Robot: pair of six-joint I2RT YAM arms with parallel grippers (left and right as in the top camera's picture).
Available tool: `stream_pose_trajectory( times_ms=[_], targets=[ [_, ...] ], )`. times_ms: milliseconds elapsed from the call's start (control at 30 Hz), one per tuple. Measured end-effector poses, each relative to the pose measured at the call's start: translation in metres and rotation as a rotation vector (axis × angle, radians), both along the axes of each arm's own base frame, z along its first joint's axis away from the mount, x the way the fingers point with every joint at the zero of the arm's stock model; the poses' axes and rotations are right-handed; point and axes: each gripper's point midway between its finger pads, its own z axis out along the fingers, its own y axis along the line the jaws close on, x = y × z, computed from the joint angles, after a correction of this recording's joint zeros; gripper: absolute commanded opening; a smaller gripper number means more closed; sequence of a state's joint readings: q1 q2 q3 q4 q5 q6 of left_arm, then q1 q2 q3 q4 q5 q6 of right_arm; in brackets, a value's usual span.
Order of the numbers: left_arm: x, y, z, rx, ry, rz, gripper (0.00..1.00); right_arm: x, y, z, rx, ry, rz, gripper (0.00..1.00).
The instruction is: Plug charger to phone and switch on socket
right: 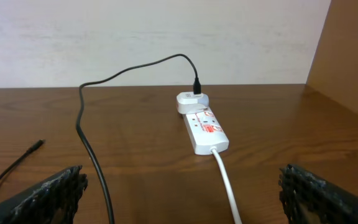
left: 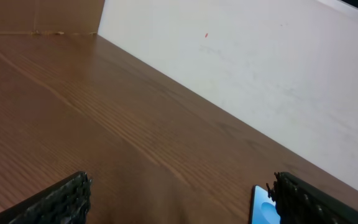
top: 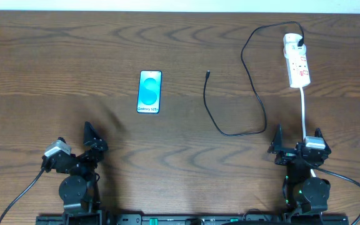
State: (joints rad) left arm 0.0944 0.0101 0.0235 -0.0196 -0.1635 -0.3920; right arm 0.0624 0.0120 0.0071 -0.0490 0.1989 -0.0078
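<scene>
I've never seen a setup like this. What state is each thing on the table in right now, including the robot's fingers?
phone: lying flat, screen lit, nothing plugged in.
charger: plug end in the socket, connector tip loose on the table, apart from the phone.
socket: charger plugged in; switch position too small to tell.
left fingers: open, empty.
right fingers: open, empty.

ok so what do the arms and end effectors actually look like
The left arm and right arm are black with round joints, and each has a grey camera block at the wrist. A black wire trails from each. The left end effector and right end effector each have two black fingers with ribbed, textured faces. No markings show.
</scene>
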Motion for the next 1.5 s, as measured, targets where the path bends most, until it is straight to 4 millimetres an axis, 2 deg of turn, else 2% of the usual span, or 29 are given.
stream_pose_trajectory(
  times_ms=[600,1033,1133,1233,1400,1500],
  targets=[
    [0.000,-0.001,0.001,0.000,-0.003,-0.007,0.94,0.000,0.000,0.000,0.000,0.000,0.000,0.99],
    [0.006,-0.031,0.002,0.090,0.055,-0.197,0.94,0.000,0.000,0.000,0.000,0.000,0.000,0.99],
    [0.009,-0.035,0.019,0.127,0.075,-0.227,0.94,0.000,0.000,0.000,0.000,0.000,0.000,0.99],
    [0.016,-0.040,0.048,0.175,0.087,-0.263,0.94,0.000,0.000,0.000,0.000,0.000,0.000,0.99],
    [0.050,-0.047,0.103,0.231,0.152,-0.336,0.94,0.000,0.000,0.000,0.000,0.000,0.000,0.99],
    [0.076,-0.051,0.118,0.217,0.257,-0.391,0.94,0.000,0.000,0.000,0.000,0.000,0.000,0.99]
  ],
)
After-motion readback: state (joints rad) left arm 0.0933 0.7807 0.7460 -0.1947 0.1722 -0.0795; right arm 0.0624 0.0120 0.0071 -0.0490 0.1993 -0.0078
